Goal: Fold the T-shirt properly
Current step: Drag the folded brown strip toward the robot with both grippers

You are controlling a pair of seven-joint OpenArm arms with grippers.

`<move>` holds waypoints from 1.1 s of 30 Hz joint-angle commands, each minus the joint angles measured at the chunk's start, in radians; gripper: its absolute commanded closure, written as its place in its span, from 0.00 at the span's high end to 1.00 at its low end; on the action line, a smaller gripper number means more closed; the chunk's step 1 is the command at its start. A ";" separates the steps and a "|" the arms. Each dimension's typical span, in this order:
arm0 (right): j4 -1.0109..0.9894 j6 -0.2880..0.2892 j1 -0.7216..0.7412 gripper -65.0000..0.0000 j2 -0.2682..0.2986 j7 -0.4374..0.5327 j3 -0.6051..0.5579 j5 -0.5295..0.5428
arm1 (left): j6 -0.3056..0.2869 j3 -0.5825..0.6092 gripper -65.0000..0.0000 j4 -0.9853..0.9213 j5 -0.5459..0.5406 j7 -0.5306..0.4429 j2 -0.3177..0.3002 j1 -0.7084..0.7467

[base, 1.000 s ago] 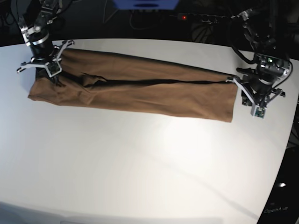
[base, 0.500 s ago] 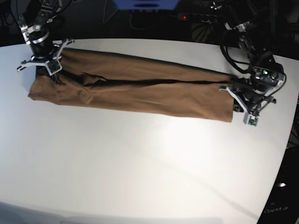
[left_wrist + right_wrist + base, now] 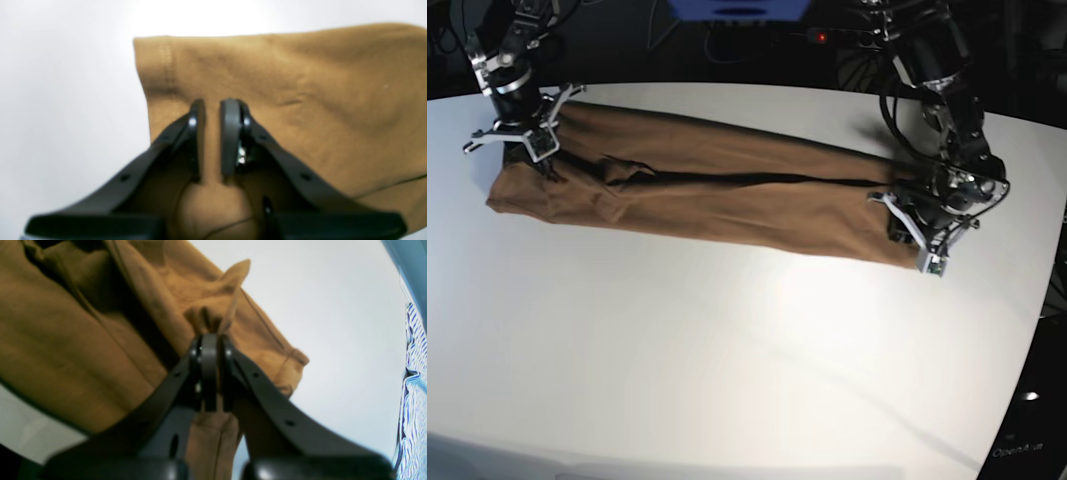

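While the T-shirt [image 3: 717, 195] lies stretched along the bench [image 3: 727, 360], right fingers [image 3: 209, 373] pinch one end and left fingers [image 3: 230, 133] stand slightly parted over the other.

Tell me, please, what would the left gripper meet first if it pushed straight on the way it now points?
Most likely the T-shirt itself: the left gripper hangs over its hemmed end, jaws slightly apart, with cloth filling the line ahead. Depth is unclear, so contact may already exist.

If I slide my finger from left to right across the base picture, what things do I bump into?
Right gripper → T-shirt → left gripper, all on the white table.
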 commanded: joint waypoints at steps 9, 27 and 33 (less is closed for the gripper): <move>0.054 -0.009 -0.001 0.01 0.004 0.020 0.001 0.017 | 0.002 -0.017 0.13 -0.019 0.035 -0.027 -0.015 0.042; 0.057 -0.009 -0.114 0.01 0.001 0.082 0.009 0.017 | 0.002 -0.064 0.13 -0.020 0.029 -0.033 -0.024 0.122; 0.057 -0.009 -0.145 0.01 0.001 0.082 0.009 0.017 | 0.002 -0.064 0.13 -0.019 0.029 -0.033 -0.024 0.146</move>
